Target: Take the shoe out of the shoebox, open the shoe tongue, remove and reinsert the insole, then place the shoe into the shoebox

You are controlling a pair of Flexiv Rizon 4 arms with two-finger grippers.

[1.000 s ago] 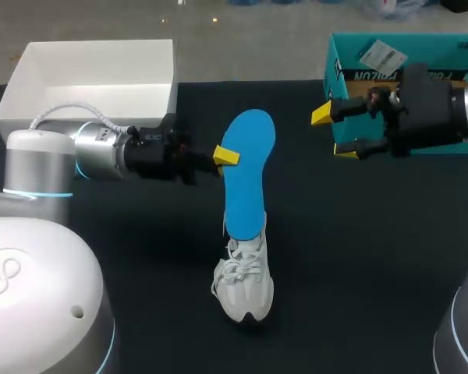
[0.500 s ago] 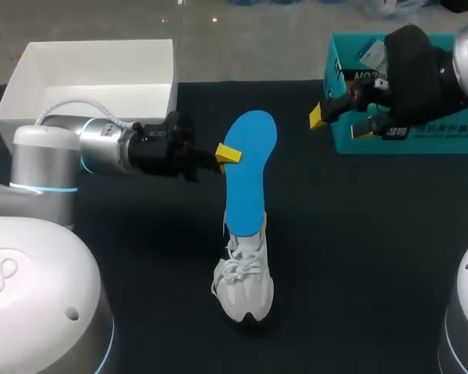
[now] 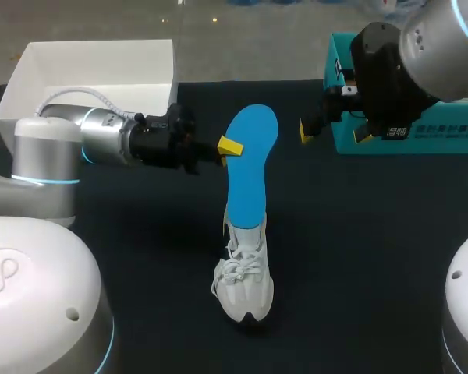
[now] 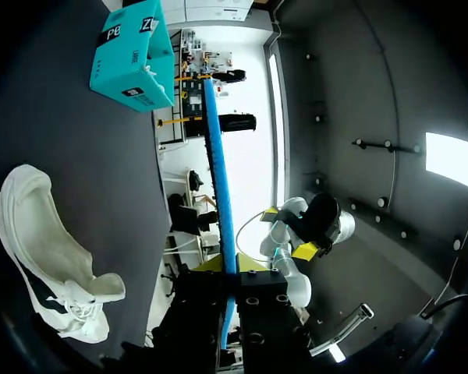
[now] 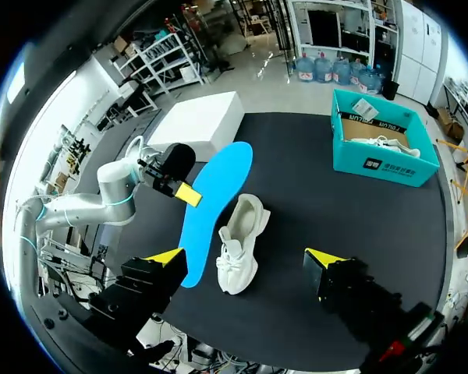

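Observation:
My left gripper (image 3: 230, 146) (image 4: 231, 269) is shut on the edge of the blue insole (image 3: 249, 167) (image 4: 217, 167) (image 5: 209, 206), holding it up over the table's middle. Under the insole's lower end a white shoe (image 3: 243, 284) (image 4: 43, 253) (image 5: 239, 240) stands on the black table; I cannot tell whether they touch. My right gripper (image 3: 333, 133) (image 5: 246, 261) is open and empty, high in front of the teal shoebox (image 3: 409, 144) (image 4: 132, 58) (image 5: 390, 170), looking down on the shoe and insole. In the right wrist view my left gripper (image 5: 183, 192) shows at the insole's side.
A white box (image 3: 101, 78) (image 5: 199, 121) stands at the back left corner. Inside the teal shoebox at the back right lies a second white shoe (image 5: 377, 142). Black tabletop (image 3: 359, 249) spreads around the shoe.
My right arm has swung up and leftward, its gripper now nearer the middle. My left arm shifted slightly right and back with the insole still held. The shoe has not moved.

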